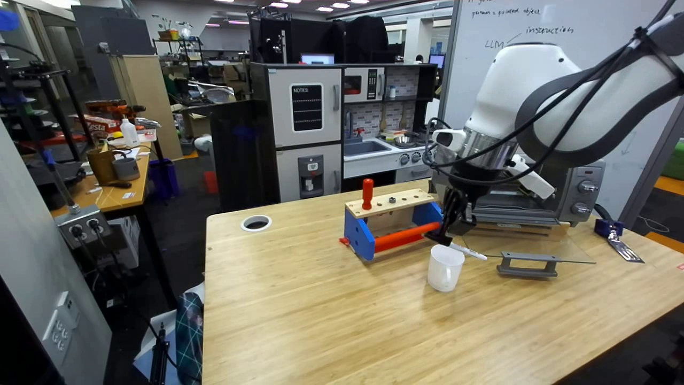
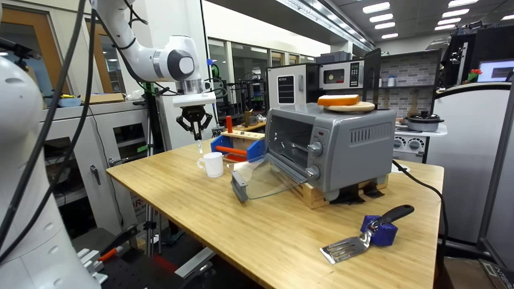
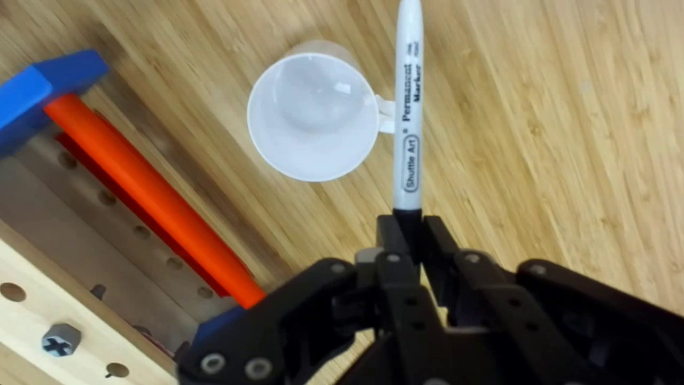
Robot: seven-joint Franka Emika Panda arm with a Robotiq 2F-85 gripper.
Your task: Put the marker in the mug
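The white mug [image 1: 445, 268] stands upright on the wooden table; it also shows in an exterior view [image 2: 213, 164]. In the wrist view the mug's [image 3: 312, 144] open top faces the camera, and its inside looks empty. My gripper [image 3: 409, 230] is shut on the black end of the marker [image 3: 409, 107]. The marker's white body sticks out beyond the fingertips, passing beside the mug over its handle end. In both exterior views the gripper [image 1: 442, 235] [image 2: 198, 135] is above the table near the mug, and the marker [image 1: 469, 252] [image 2: 200, 147] is apart from the mug's opening.
A red-and-blue toy bench with a wooden top [image 1: 393, 202] stands close behind the mug. A grey toaster oven [image 2: 341, 148] has its glass door [image 2: 273, 180] lowered near the mug, with a grey handle [image 1: 528, 264]. A spatula [image 2: 349, 247] rests on a purple block [image 2: 383, 234].
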